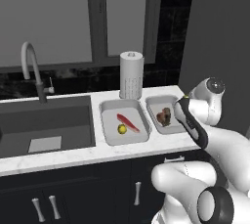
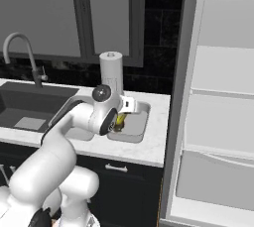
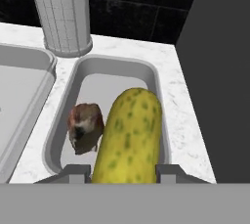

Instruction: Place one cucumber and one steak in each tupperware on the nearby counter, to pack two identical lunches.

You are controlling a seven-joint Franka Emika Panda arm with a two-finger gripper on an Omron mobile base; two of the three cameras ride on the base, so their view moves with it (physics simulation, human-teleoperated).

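Note:
My gripper [image 3: 124, 171] is shut on a glossy yellow-green cucumber [image 3: 129, 137], holding it just above the right tupperware [image 3: 117, 64]. In that tray lies a dark brown-red steak [image 3: 85, 127], left of the held cucumber. From the right base view the cucumber [image 2: 119, 121] shows under the hand, over the tray [image 2: 140, 126]. The left tupperware [image 1: 105, 108] holds a slim red steak [image 1: 128, 122] and a second cucumber [image 1: 122, 128]. The right tupperware [image 1: 156, 101] with the brown steak [image 1: 164, 116] sits beside it on the white counter [image 1: 73, 154].
A white paper towel roll [image 1: 131, 75] stands behind the trays, close to the hand. The dark sink [image 1: 44, 120] with a curved faucet [image 1: 29, 66] lies to the left. A tall grey fridge [image 2: 218, 97] bounds the counter on the right.

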